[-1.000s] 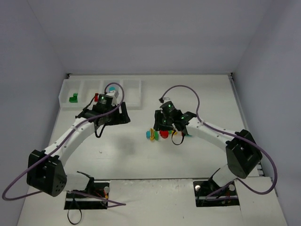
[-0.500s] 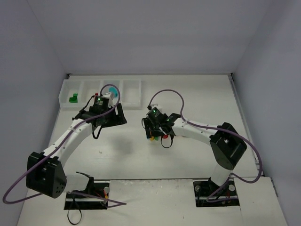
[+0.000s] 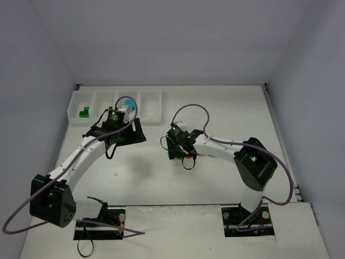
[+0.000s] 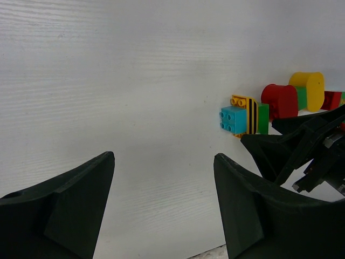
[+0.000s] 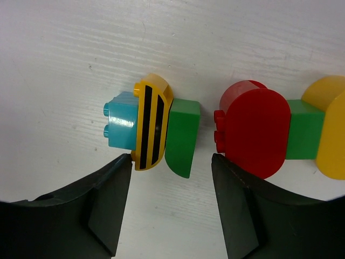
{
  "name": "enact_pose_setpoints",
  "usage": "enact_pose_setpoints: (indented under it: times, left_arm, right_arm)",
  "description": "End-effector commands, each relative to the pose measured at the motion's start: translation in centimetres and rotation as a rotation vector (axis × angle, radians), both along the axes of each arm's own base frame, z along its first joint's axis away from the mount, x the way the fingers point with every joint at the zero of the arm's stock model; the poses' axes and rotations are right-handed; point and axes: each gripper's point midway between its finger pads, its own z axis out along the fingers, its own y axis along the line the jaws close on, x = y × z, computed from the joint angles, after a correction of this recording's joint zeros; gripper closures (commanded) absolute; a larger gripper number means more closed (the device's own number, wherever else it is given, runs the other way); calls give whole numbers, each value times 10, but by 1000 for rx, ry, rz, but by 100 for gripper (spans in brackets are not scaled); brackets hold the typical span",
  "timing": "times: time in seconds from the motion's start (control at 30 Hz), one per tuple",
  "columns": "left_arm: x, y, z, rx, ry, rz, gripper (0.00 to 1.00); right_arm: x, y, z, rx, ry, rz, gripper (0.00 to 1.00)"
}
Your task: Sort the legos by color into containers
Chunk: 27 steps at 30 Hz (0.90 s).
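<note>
Arms of mine both reach out over the white bench [image 3: 226,108]. My right arm bends at the elbow and points back toward the middle, with my right gripper [image 5: 170,183] low over the bricks. Its fingers are spread wide and hold nothing. Just past them lies a little stack [image 5: 153,129]: a blue brick, a yellow one with black stripes and a green one, stuck side by side. Next to it, across a small gap, lies a round red brick [image 5: 256,135], stuck to a green one and a yellow one. My left arm stretches up near the tray [image 3: 151,102] at the back left of the bench. My left gripper [image 4: 161,172] is spread too, with only bare bench between its fingers. One green brick [image 3: 83,113] sits in the tray's left end box.
</note>
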Motion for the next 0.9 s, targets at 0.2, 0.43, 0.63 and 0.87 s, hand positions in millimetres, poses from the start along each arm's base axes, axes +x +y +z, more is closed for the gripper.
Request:
enact_pose_setpoints:
  times: [0.2, 0.43, 0.63, 0.87]
  left_arm:
    - [11, -9, 15, -44, -48, -16, 32]
    - [13, -9, 16, -35, -56, -22, 32]
    - [11, -8, 16, -33, -56, -24, 32]
    - [10, -8, 15, -35, -52, -27, 32]
  right_arm:
    - [6, 8, 6, 5, -12, -13, 46]
    - [8, 16, 11, 10, -31, -3, 53]
    - [4, 19, 7, 18, -12, -11, 54]
    - [2, 12, -1, -3, -1, -40, 50]
